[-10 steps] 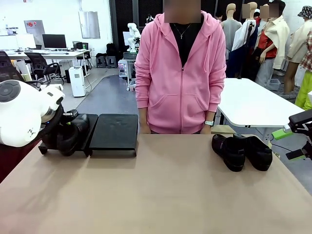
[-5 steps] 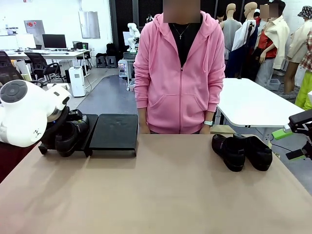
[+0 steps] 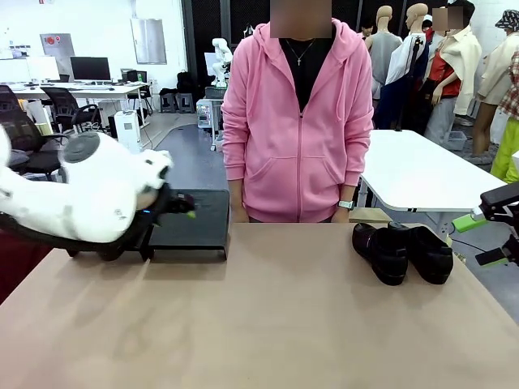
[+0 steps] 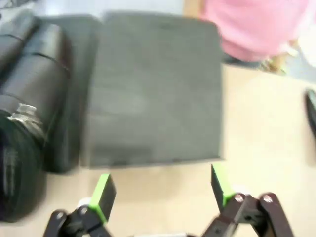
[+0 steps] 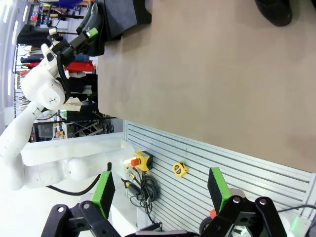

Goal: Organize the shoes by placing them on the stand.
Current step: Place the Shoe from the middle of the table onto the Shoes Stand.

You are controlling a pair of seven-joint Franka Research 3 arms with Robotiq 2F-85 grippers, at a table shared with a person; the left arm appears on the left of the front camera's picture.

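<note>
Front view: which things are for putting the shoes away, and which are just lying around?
For the job:
- the stand
- a shoe already on the stand
- two shoes on the tan table
- the open left claw

Just lying about:
- the white table behind
- an office chair
- a computer screen
- the mannequins

Down low, right gripper (image 5: 160,192) spread wide, gripping nothing. Tan table (image 5: 207,84) tipped sideways, bit of one black shoe (image 5: 274,11) poking in up top. Stand (image 5: 123,14) off at the far corner, left gripper (image 5: 88,35) right by it. Yellow tape measure (image 5: 179,169) and cables (image 5: 146,190) against a slatted wall (image 5: 222,163), lol.
</note>
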